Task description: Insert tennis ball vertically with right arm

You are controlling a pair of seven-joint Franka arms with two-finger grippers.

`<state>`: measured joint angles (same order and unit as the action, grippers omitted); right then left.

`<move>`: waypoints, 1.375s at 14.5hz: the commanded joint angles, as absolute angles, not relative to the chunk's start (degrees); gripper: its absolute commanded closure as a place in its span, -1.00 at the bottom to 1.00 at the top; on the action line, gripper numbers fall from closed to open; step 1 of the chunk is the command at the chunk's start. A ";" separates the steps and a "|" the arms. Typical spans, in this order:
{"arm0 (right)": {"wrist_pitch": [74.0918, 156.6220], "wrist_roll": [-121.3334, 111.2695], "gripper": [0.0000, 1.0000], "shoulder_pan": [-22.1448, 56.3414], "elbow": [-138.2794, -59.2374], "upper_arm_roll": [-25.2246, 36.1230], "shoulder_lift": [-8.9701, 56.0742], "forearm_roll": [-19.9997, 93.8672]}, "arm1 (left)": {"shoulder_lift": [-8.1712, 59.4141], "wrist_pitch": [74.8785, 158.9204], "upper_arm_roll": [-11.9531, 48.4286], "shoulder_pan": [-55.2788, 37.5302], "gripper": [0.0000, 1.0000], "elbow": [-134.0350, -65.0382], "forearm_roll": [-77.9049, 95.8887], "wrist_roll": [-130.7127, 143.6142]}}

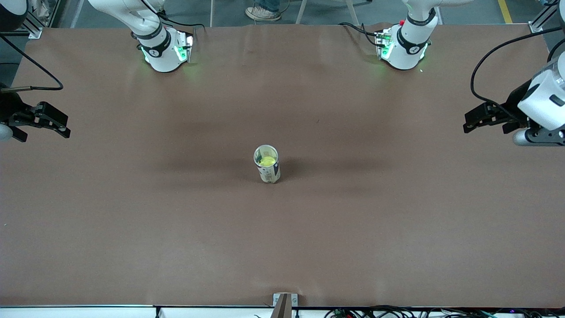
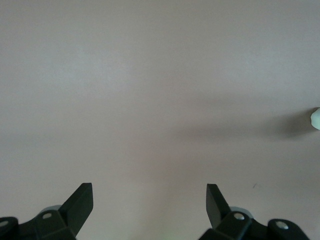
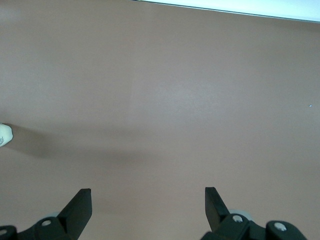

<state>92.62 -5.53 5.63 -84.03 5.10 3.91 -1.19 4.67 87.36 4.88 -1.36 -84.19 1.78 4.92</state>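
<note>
You are looking at what reads as the end of the job: the tennis ball already sits inside the upright can, which stands near the middle of the brown surface. No ball lies loose anywhere you can see.

The right hand hangs over the right arm's end of the surface, well apart from the can, its fingers spread wide and holding nothing. The left hand is moving over the left arm's end, spread wide and empty too.

If you judge the insertion sound, the next move calls for little more than parking the arms; just check that the ball is seated low in the can.

Only the front view gives you the open mouth with yellow inside. The two wrist views show bare surface between wide fingers, with only a pale sliver of the can at their edges.
</note>
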 commanded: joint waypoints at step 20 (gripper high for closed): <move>92.90 -5.27 -1.00 5.27 -84.90 5.10 3.34 -0.97 | -9.75 85.96 4.48 -1.58 -1.00 -94.40 2.20 5.54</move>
<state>92.62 -5.53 5.58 -84.07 5.16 3.92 -1.19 -8.66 86.76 4.80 -1.36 -93.85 1.80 4.98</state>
